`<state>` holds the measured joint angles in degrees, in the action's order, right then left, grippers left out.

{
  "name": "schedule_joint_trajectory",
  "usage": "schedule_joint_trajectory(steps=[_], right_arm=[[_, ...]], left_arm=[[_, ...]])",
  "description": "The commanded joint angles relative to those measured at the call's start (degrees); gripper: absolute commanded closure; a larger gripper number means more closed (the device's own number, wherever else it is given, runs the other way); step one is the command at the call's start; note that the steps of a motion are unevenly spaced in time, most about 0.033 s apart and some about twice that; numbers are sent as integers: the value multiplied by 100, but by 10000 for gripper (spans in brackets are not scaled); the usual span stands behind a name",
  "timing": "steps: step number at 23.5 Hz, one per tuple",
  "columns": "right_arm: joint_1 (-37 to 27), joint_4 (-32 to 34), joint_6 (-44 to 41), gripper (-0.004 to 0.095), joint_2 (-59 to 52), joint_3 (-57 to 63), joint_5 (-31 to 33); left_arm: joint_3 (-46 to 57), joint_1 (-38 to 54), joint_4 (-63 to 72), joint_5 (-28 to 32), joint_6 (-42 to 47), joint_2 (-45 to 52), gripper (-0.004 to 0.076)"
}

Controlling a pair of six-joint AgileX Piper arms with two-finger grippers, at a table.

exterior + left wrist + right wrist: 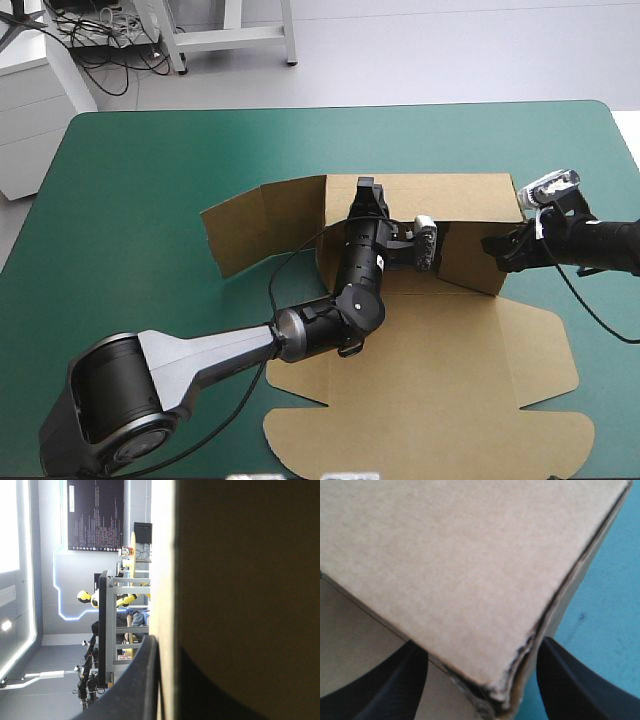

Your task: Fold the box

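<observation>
Right fingers (581,690) stand apart astride the box (460,565) corner, while left fingers (131,690) clamp its back wall.

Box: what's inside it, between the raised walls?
Left tool gripping the back wall's top edge, its arm over the bare floor of the box. Floor under the arm is hidden.

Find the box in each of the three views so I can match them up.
High view: the box lies mid-picture on the teal-green cover, its far wall raised.
Left wrist view: that wall fills the right half of the scene, gripped by the left arm's jaws.
Right wrist view: the box's corner sits between the right arm's open jaws.
Shared landmark: the raised far wall; the corner appears to be at its right end.
</observation>
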<state>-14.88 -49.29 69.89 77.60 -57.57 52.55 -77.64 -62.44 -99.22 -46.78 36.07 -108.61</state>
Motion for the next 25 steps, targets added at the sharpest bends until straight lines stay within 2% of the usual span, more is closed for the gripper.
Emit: schedule_joint_trajectory(steps=[1,10,14,18,19,21,25], right_arm=[[-23,-402,-67,333,-133,-118,-6],[-23,-509,-67,333,-111,-104,-18],[-23,-540,-92,333,255,-4,2],[-23,-873,33,349,463,32,2],[-13,-966,61,374,487,32,2],[-13,-1102,176,493,496,32,-8],[-2,-1124,505,891,496,32,20]], left_arm=[[-127,-59,-76,21,74,238,734],[-127,-59,-116,21,74,238,734],[-127,-59,-116,21,74,238,734],[-127,-59,-116,21,74,238,734],[-127,-59,-116,21,74,238,734],[-127,-59,-116,34,74,238,734],[-127,-59,-116,34,74,238,734]])
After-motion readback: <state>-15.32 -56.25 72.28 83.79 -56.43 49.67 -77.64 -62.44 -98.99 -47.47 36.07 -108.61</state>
